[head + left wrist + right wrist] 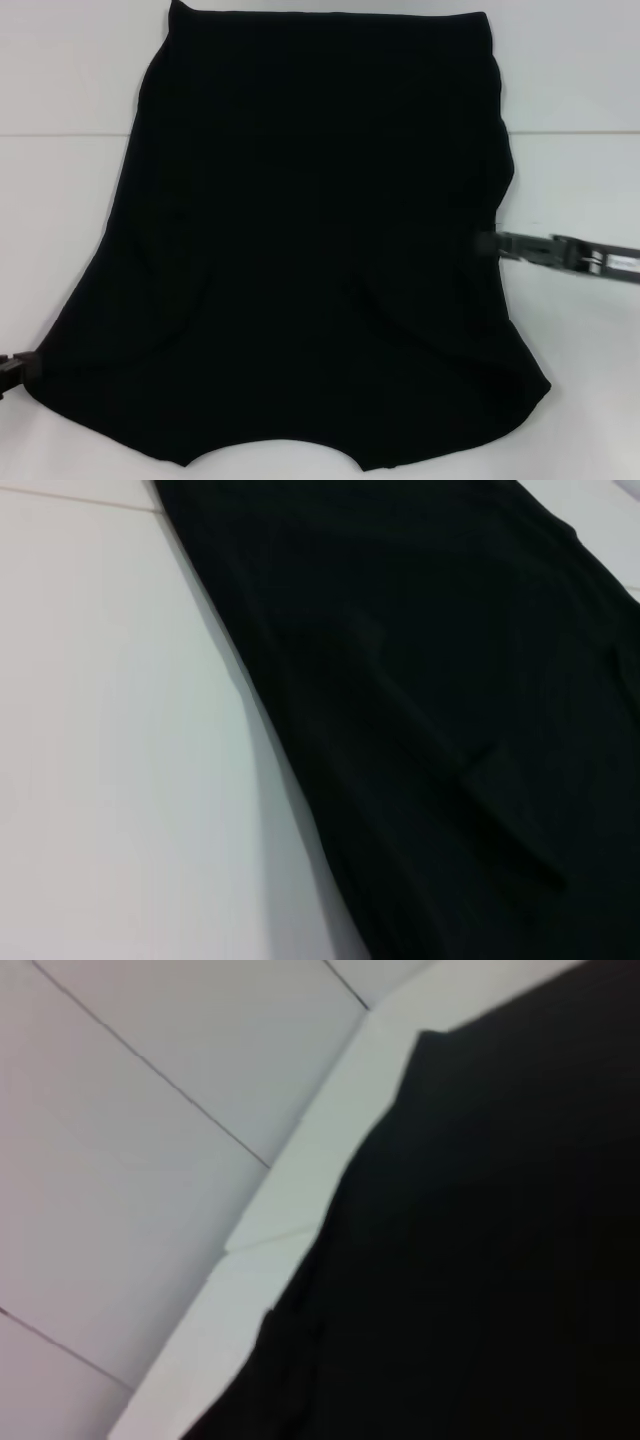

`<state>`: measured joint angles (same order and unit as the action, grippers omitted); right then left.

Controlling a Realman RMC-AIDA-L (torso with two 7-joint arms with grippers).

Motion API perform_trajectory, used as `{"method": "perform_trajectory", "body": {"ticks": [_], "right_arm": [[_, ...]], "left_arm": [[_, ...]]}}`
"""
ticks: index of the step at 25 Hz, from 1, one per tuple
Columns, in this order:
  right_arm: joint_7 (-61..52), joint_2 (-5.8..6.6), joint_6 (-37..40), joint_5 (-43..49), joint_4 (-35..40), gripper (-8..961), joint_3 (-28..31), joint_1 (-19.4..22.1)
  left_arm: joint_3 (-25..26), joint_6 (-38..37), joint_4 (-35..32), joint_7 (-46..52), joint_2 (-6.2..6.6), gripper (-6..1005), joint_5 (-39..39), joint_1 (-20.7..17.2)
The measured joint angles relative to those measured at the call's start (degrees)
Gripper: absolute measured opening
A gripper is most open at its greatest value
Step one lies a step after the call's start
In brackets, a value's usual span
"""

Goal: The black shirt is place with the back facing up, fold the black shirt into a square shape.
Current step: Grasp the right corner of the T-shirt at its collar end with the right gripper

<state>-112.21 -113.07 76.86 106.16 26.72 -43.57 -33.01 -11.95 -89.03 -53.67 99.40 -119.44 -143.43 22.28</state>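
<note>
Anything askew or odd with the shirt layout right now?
Slightly. The black shirt lies unevenly on the white table: its right edge is bunched near the right gripper, the near end flares wide. The left gripper sits at its near-left corner.

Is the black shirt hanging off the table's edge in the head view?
No, the black shirt lies flat on the white table, with bare surface along both sides.
</note>
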Motion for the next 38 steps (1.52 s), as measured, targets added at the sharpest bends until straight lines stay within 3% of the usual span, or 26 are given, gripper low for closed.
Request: {"method": "perform_trajectory", "body": {"ticks": [5,11,19,29,31,38], "right_arm": [[-3.11,2.26,3.58,2.33,-0.13,854,0.22,3.18],[-5.35,3.19,4.97,5.72,-0.17,855,0.48,5.14],[-8.19,3.21,5.07,12.43,-0.18,854,0.51,4.41],[-8.35,1.6,6.54,16.59,-0.18,855,0.03,2.68],[-8.31,1.38,6.54,17.59,-0.15,688,0.14,2.56],[-7.61,1.23,6.68,17.79,0.42,435,0.45,3.32]], "left_arm": [[0.87,-0.33,-0.22,1.01,0.19,53,-0.01,-0.03],[1.05,-0.32,-0.15,2.21,0.25,53,0.25,0.03],[1.05,-0.62,0.0,2.43,0.35,53,0.4,0.36],[1.05,-1.14,-0.04,2.46,0.35,52,0.52,0.4],[1.05,-1.15,-0.04,2.46,0.35,52,0.52,0.39],[1.05,-1.22,-0.02,2.47,0.35,52,0.53,0.51]]}}
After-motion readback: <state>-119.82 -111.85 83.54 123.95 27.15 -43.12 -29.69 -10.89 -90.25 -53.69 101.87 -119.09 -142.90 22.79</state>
